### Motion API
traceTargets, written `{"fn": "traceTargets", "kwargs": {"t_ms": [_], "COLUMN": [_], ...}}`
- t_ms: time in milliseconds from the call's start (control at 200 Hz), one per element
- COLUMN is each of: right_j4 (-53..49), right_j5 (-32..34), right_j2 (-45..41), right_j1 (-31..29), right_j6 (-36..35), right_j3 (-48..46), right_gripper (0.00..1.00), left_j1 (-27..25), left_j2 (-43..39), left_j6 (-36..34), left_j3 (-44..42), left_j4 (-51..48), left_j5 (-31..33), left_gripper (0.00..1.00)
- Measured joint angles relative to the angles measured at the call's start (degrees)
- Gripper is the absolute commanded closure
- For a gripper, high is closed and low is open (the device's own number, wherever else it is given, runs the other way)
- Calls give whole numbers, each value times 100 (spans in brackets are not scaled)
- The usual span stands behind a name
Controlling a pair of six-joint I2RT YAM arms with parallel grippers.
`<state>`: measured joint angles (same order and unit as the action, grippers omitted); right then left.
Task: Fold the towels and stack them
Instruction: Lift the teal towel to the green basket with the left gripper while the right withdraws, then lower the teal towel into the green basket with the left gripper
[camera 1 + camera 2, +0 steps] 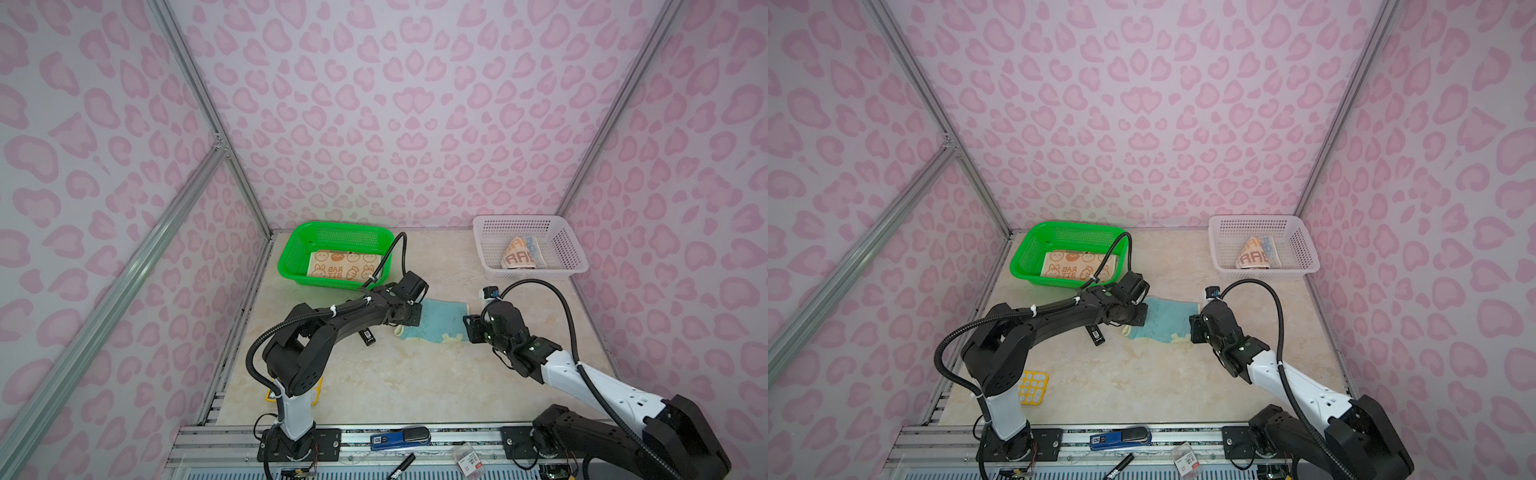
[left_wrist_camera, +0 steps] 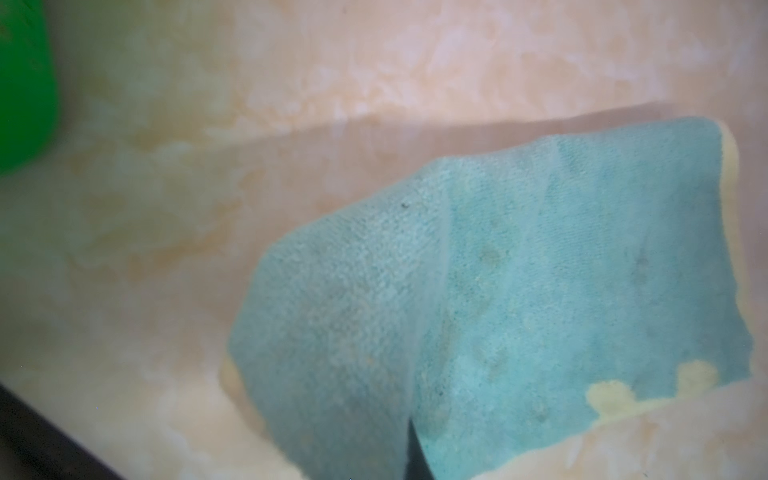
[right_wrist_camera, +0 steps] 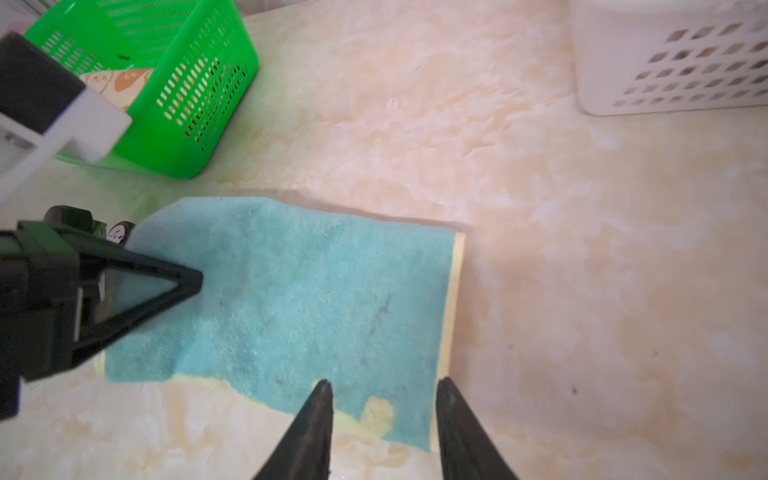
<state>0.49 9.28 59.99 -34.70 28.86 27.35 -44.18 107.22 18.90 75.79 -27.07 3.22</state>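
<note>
Light blue terry towel with a cream edge [image 3: 291, 299] lies around the middle of the beige marble-patterned table [image 1: 395, 382], a little toward the far edge. Most of it is spread flat.

My left jaws are clenched on the towel's left part, well in from the edge. In the left wrist view the cloth [image 2: 498, 291] rises in a ridge toward the camera, lifted off the table there.

My right jaws are released, tips standing apart over the towel's near right corner. One fingertip [image 3: 322, 399] is over blue cloth, the other about at the cream edge. I cannot tell if they touch the cloth.

Green mesh plastic basket [image 1: 291, 249] sits at the table's far left corner. A folded beige towel with rabbit faces [image 1: 340, 266] lies flat inside.

White mesh plastic basket [image 1: 573, 257] sits at the far right corner. A cream towel with big orange "RAB" letters [image 1: 519, 255] is bunched up inside, not flat.

Small black piece with a white label [image 1: 368, 336] lies on the table near the blue towel's near left corner.

Yellow perforated plastic piece [image 1: 1034, 386] lies toward the near left corner, by my left arm's base.
</note>
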Motion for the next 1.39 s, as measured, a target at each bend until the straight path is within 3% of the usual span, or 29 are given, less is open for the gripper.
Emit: {"fn": "traceTargets", "kwargs": {"t_ms": [215, 575, 975, 1395], "right_j4": [31, -42, -177, -1335], "right_j5": [407, 420, 686, 789], "right_j2": [-780, -1207, -1751, -3298], "right_j1": [4, -2, -2, 518], "right_j6": [-109, -407, -466, -295], "right_j3": [-695, -1056, -1283, -1285], "right_gripper": [61, 62, 61, 59], "left_j1": [378, 1539, 2341, 3180], "left_j2": [592, 1596, 1797, 2179], "left_j6": [-1067, -2009, -2380, -2876], "left_j3": [1888, 4492, 5139, 5228], "left_j4": [-1132, -2802, -3366, -3364], "left_j5": [581, 564, 367, 920], "left_gripper": [97, 97, 97, 97]}}
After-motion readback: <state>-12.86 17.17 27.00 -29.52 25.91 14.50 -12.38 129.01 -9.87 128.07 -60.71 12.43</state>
